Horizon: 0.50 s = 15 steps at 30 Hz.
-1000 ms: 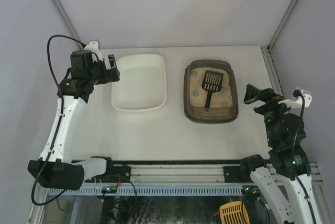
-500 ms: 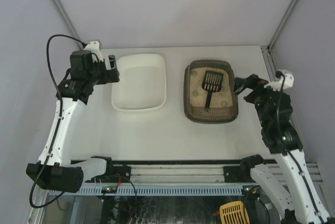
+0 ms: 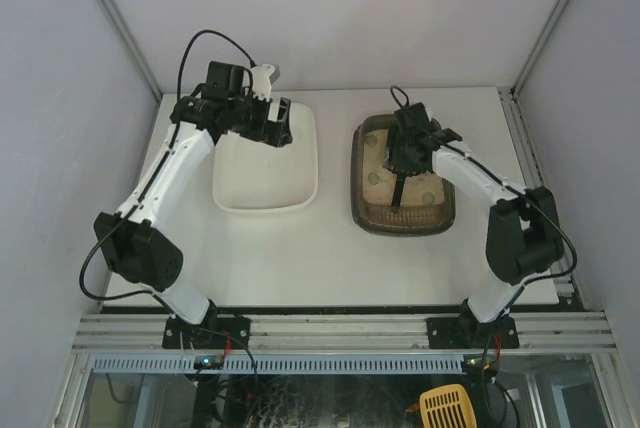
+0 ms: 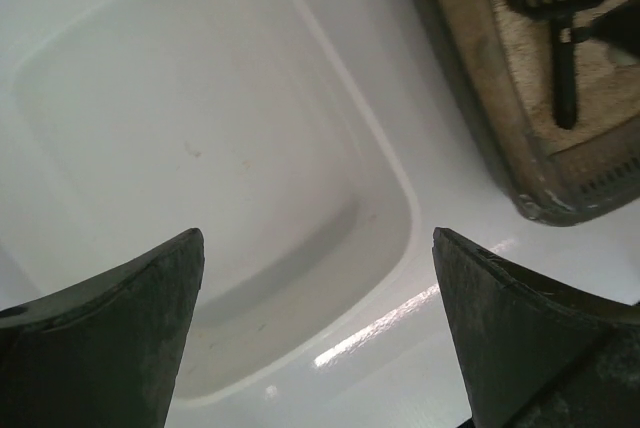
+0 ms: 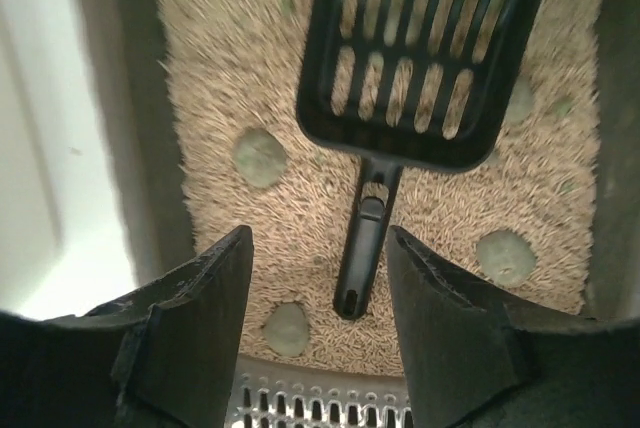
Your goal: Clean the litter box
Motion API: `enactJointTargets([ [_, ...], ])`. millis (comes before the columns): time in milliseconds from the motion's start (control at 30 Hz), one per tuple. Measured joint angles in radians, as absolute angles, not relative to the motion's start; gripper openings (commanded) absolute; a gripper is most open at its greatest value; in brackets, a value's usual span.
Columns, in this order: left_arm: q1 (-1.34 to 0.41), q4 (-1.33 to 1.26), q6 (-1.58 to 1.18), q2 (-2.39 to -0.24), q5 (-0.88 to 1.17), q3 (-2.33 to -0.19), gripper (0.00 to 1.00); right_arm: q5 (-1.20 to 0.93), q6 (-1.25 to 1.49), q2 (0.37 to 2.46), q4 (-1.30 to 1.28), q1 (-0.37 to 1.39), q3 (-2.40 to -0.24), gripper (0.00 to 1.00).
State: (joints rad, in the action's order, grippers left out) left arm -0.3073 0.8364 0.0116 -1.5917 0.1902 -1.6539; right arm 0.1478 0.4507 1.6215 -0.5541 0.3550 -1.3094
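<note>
stage: early, nothing scooped | clumps (image 5: 258, 156) lying in box (image 3: 405, 226) beyond right fingers (image 5: 200, 318) | right fingers parted, straddling scoop (image 5: 420, 48) handle, not gripping | left fingers (image 4: 110, 318) gaping wide above tub (image 4: 200, 148)

Overhead, wrists close; litter box (image 3: 358, 183) shared

Quantities: one litter box (image 3: 358, 183), one white tub (image 3: 265, 163), one black scoop (image 5: 420, 38), one yellow scoop (image 3: 445, 408), at least five greenish clumps (image 5: 258, 156). Two arms — left arm (image 3: 165, 183), right arm (image 3: 480, 176).

Wht tub (image 3: 268, 173) on table (image 3: 300, 258)
</note>
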Motion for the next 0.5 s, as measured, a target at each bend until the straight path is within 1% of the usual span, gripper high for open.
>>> enactJointTargets([
  [133, -0.307, 0.821, 0.021, -1.661, 0.384, -1.742, 1.0, 0.15, 0.497, 1.728, -0.601, 0.367, -1.298, 0.56],
  [267, -0.307, 0.771, 0.001, -1.681, 0.558, -1.75, 1.0, 0.173, 0.531, 1.745, -0.604, 0.379, -1.292, 0.56],
  [367, -0.307, 0.756, -0.02, -1.718, 0.628, -1.773, 1.0, 0.197, 0.546, 1.745, -0.598, 0.386, -1.276, 0.56],
  [500, -0.307, 0.745, -0.039, -1.76, 0.659, -1.777, 1.0, 0.22, 0.567, 1.758, -0.585, 0.389, -1.239, 0.56],
])
